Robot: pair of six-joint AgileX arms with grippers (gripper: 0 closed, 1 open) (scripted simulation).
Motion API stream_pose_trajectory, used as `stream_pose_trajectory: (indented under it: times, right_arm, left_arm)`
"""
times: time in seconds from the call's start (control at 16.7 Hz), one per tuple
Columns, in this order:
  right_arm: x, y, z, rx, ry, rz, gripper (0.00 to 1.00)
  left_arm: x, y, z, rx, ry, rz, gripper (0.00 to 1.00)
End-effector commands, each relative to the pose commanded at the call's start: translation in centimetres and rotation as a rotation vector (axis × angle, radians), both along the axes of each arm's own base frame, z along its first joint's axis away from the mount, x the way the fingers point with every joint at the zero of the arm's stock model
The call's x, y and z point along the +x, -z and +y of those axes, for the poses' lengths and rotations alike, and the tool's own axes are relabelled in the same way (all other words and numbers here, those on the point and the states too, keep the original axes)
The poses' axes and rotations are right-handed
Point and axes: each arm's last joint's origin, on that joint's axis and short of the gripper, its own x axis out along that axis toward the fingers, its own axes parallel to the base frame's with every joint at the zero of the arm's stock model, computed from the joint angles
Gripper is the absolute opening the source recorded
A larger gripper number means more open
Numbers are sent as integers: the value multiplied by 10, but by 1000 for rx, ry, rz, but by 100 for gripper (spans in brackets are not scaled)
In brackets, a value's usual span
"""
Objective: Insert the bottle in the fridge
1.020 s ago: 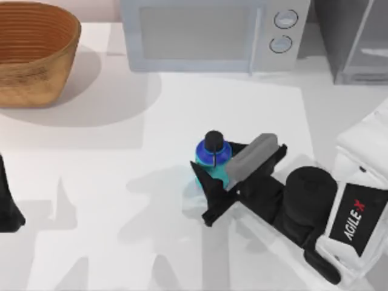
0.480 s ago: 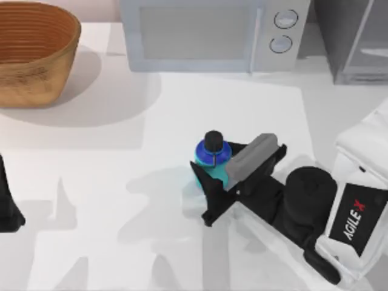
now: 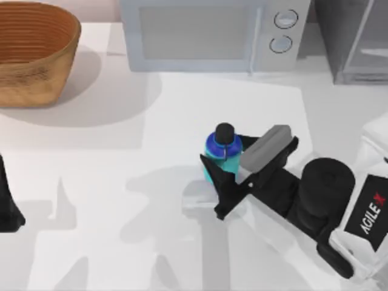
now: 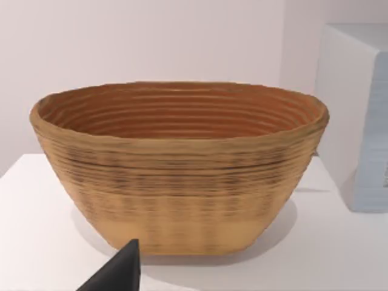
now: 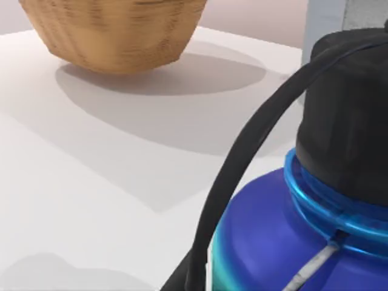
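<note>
top view: right gripper (image 3: pixel 219 176) clamps the bottle (image 3: pixel 222 151) upright (left arm (image 3: pixel 8 203) parked at table's left edge).

Right up against the camera: the bottle (image 5: pixel 285 242), dark blue shoulder, bright cyan ring, black cap on top. Thin black strap arcing from the cap down past the shoulder. Farther off beyond it, a woven basket (image 5: pixel 115 30) standing on the white table (image 5: pixel 73 182), throwing a broad soft shadow.
</note>
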Motion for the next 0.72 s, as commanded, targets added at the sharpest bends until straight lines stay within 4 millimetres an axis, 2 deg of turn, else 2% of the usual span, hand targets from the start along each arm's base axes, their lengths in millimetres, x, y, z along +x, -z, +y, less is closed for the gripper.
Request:
stream_pose_trajectory:
  times: [0.48,0.72]
  right_arm:
    - [-3,-31,-71,-11,4,13,1]
    - [-6,-36,-82,-11,5,7,1]
  left_arm:
    - [0,0,0,0,0,0,100]
    - [0,0,0,0,0,0,100]
